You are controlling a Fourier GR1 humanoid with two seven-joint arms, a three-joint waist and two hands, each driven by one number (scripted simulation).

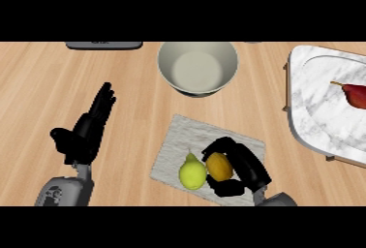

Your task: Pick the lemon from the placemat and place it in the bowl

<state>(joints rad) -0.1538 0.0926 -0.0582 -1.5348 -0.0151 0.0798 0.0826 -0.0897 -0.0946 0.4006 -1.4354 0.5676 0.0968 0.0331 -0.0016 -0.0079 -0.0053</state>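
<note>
The grey placemat (182, 140) lies on the wooden counter in the lower middle of the head view. On it sits the orange-yellow lemon (220, 166), with my right hand (248, 167) curled round it from the right; fingers arch over its top and the thumb sits under it. Against the lemon's left side lies a yellow-green, pear-shaped fruit (191, 173). The white bowl (198, 68) stands beyond the placemat, at the top centre, with nothing in it. My left hand (87, 130) rests open at the left, fingers straight, away from the mat.
A marble tray (314, 116) with a wooden rim stands at the right edge and holds a dark red fruit (354, 95). A dark flat object (104, 45) lies at the counter's far edge, top left.
</note>
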